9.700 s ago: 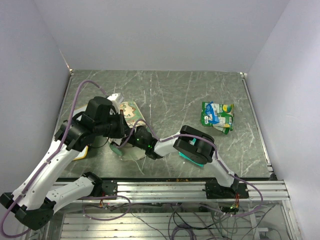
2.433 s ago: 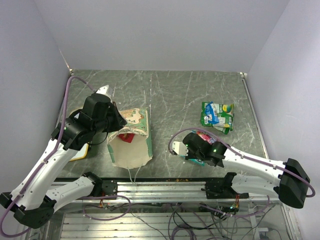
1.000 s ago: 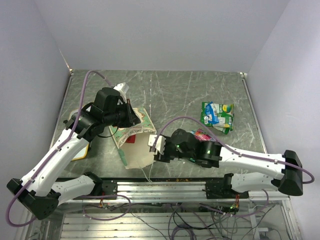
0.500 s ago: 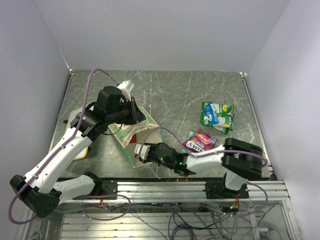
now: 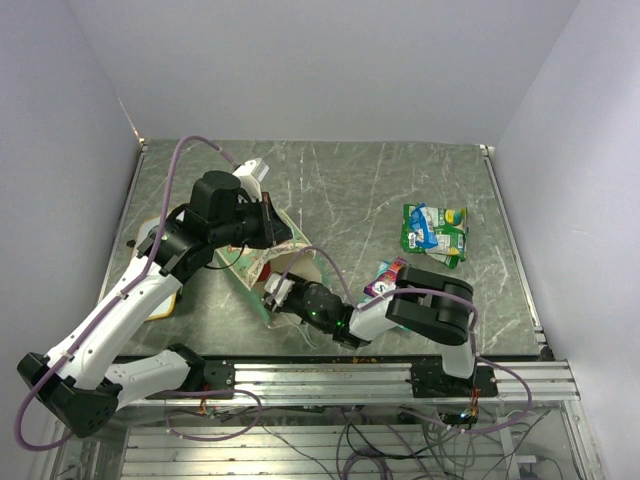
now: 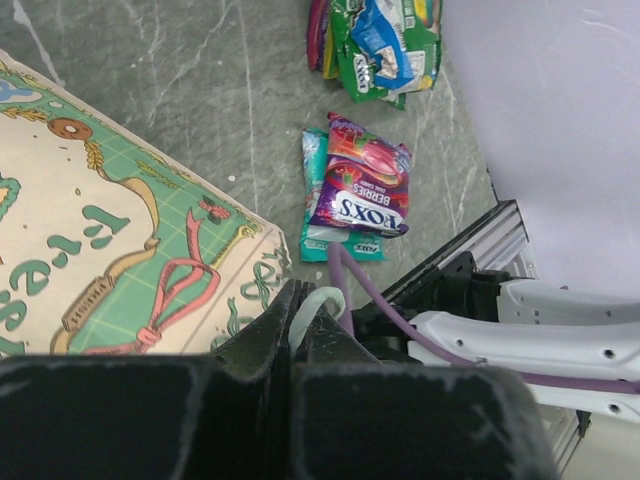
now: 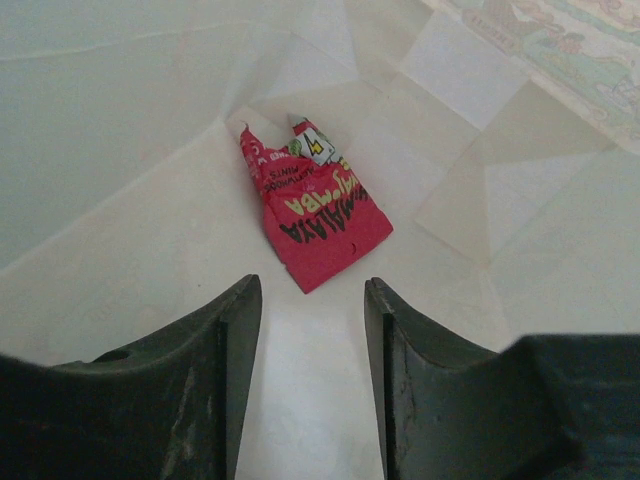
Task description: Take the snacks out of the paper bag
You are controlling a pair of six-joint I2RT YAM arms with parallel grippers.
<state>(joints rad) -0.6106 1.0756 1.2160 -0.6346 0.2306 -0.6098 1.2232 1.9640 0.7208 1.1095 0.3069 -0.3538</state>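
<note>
The green printed paper bag [image 5: 262,262] lies tipped on the table, its mouth toward the right arm; its printed side fills the left of the left wrist view [image 6: 110,250]. My left gripper [image 5: 272,228] [image 6: 300,300] is shut on the bag's white string handle [image 6: 318,303]. My right gripper [image 5: 273,294] [image 7: 312,300] is open and reaches inside the bag's cream-white interior [image 7: 120,150]. A red crinkly snack packet [image 7: 315,210] lies just beyond its fingertips. A magenta packet [image 5: 384,278] [image 6: 363,186] and green-and-white packets [image 5: 435,230] [image 6: 385,45] lie on the table outside.
A teal packet [image 6: 318,200] lies under the magenta one. A yellow-edged flat board [image 5: 160,308] lies under the left arm. The right arm's body [image 6: 540,335] and a purple cable [image 6: 360,300] are close to the left gripper. A metal rail [image 5: 400,375] runs along the near edge.
</note>
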